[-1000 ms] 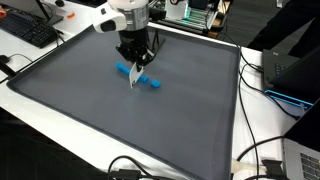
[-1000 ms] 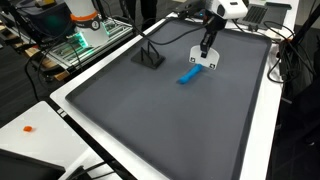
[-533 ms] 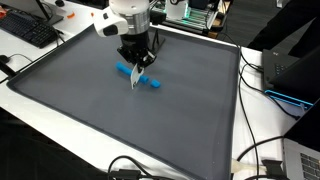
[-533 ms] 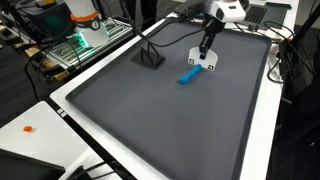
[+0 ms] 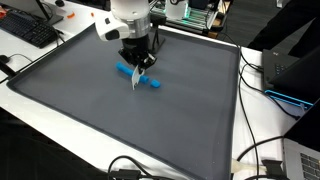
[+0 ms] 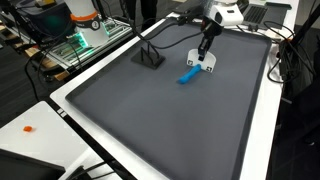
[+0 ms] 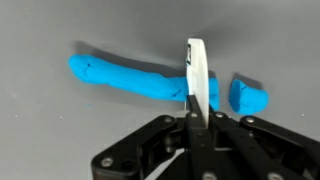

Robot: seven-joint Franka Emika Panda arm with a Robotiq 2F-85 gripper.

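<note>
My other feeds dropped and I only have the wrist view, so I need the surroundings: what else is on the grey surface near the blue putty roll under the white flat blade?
Observer: Two things: a small separate piece of blue putty lies by the roll's end, and a black stand base sits on the dark grey mat, well apart from the blue putty roll.
Operator: How near is the roll to the mat's edge?
Observer: In both exterior views the roll, with the white flat blade on it, lies well inside the edges, in the part far from the cameras.
Operator: Anything beside the mat?
Observer: A black keyboard lies on the white table past one corner of the mat.
</note>
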